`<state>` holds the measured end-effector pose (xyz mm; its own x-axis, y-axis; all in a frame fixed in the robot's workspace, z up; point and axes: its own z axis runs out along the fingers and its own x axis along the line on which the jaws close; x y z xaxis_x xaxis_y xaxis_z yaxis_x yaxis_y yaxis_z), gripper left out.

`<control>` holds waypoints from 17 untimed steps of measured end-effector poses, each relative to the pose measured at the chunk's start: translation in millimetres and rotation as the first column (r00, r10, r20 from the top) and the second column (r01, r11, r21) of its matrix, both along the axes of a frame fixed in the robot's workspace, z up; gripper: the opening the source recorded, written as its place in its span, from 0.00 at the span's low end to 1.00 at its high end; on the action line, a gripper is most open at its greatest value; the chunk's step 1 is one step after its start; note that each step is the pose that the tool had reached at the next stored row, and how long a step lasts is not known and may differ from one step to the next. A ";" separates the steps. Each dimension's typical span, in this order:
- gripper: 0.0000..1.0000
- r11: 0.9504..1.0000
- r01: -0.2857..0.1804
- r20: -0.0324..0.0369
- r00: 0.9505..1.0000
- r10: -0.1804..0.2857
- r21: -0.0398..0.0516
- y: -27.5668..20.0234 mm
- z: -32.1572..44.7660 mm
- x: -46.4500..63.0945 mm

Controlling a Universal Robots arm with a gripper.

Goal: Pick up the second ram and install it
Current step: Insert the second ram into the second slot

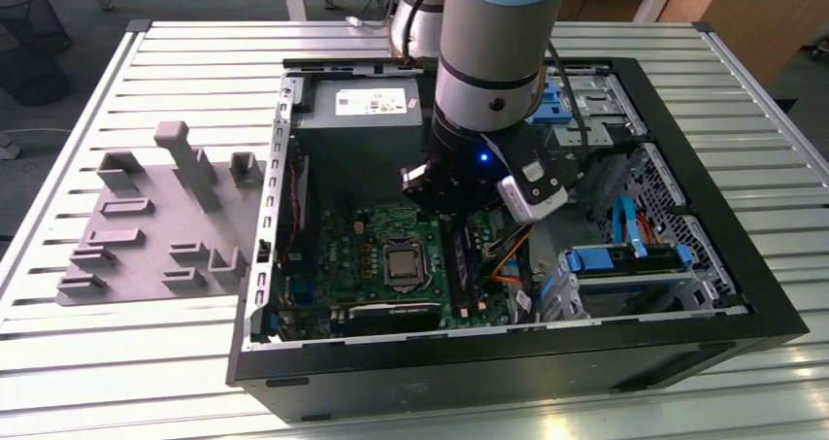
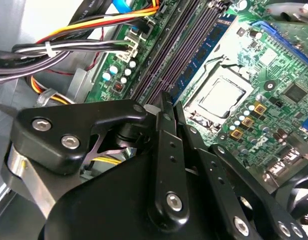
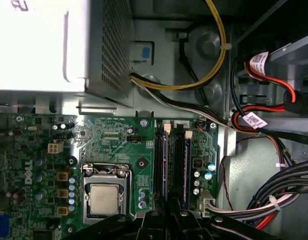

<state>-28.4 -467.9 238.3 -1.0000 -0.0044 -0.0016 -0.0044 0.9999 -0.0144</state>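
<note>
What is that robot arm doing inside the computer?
The gripper is reaching down into the open computer case, right over the memory slots on the green motherboard. A blue ram stick sits in the slots beside the processor. The gripper's black fingers are right above the slots. It looks busy fitting memory.

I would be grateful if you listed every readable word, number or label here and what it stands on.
Sticker on the power supply: too small to read.
White cable tags: print blurred, unreadable.
Motherboard: white maker's lettering along one edge, a brand mark, not quoted; its fine print is too small.
Nothing else is legible.
</note>
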 end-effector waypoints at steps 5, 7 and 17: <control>0.14 1.000 0.014 0.000 1.000 -0.014 0.000 -1.4 -5.9 0.0; 0.14 1.000 0.014 0.000 1.000 -0.014 0.000 -2.3 -8.2 0.0; 0.14 1.000 0.015 0.000 1.000 -0.015 0.000 -3.0 -16.9 0.0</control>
<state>-28.4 -470.9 221.4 -0.9999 0.0102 -0.0015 0.0103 0.9998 -0.0143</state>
